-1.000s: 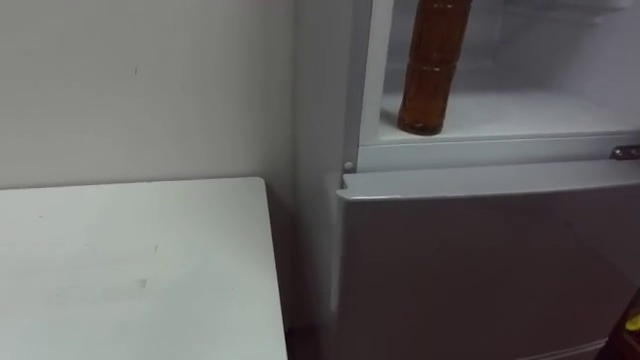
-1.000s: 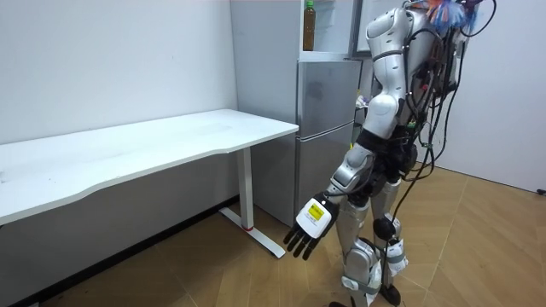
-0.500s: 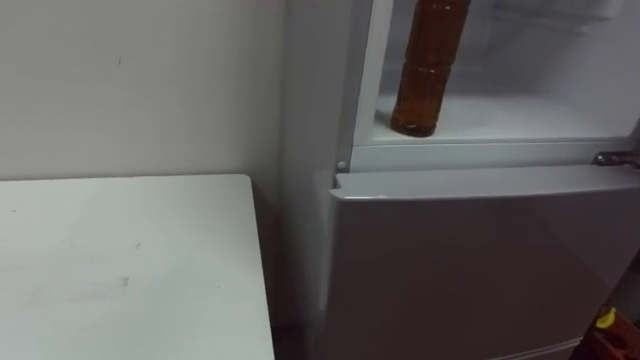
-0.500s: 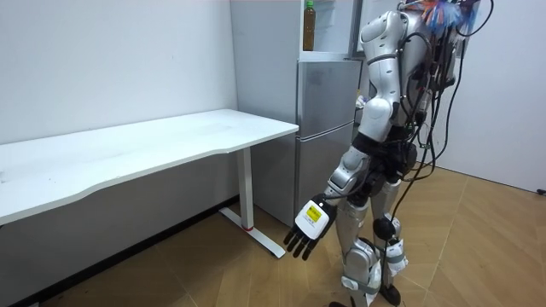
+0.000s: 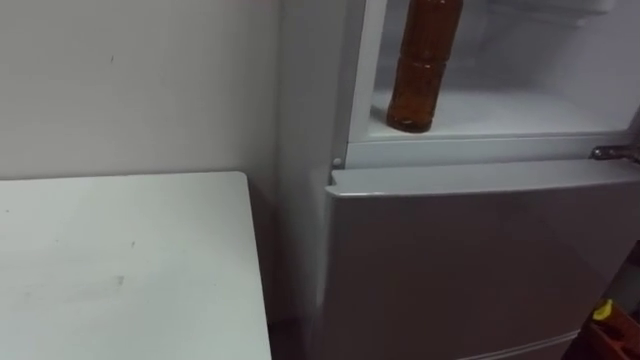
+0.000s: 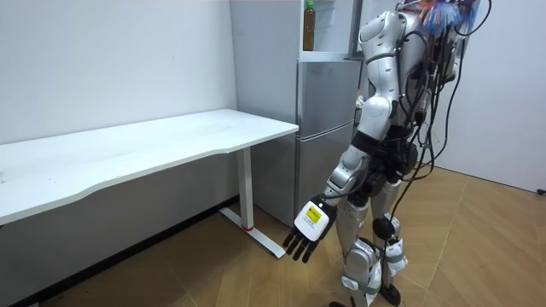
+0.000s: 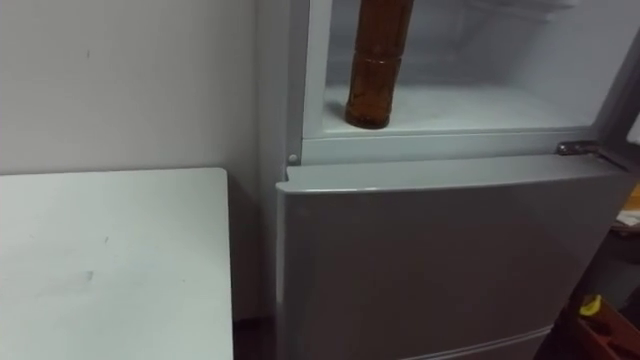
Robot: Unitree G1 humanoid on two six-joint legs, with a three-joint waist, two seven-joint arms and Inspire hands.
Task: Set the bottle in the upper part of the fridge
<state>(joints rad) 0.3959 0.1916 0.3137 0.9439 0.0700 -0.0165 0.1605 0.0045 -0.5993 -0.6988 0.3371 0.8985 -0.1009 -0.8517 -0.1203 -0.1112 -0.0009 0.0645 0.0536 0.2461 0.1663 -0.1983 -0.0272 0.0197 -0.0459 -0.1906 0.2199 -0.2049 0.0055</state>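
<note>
The bottle (image 5: 420, 65) stands upright inside the upper fridge compartment (image 5: 530, 110), on its white floor, close to the front edge and near the compartment's left wall. It is a brown bottle with a ribbed body (its top is cut off by the upper edge of both eye views). No hand touches it. The compartment is open to the front, and below it the grey lower door (image 5: 470, 260) is closed. A small metal hinge (image 5: 612, 153) sits at the right end of the ledge between the two.

To the left of the fridge lies the white tabletop (image 5: 120, 270), its near corner just beside the fridge's side, with the pale wall (image 5: 130, 80) behind it.

In the room view the robot stands upright on the wooden floor (image 6: 478, 239), right in front of the fridge, with the end of the tabletop on the room view's left of it. Its left hand (image 6: 309, 226) hangs low beside its thigh, well apart from the bottle, with the fingers straight, pointing down at the floor, and holding nothing.
</note>
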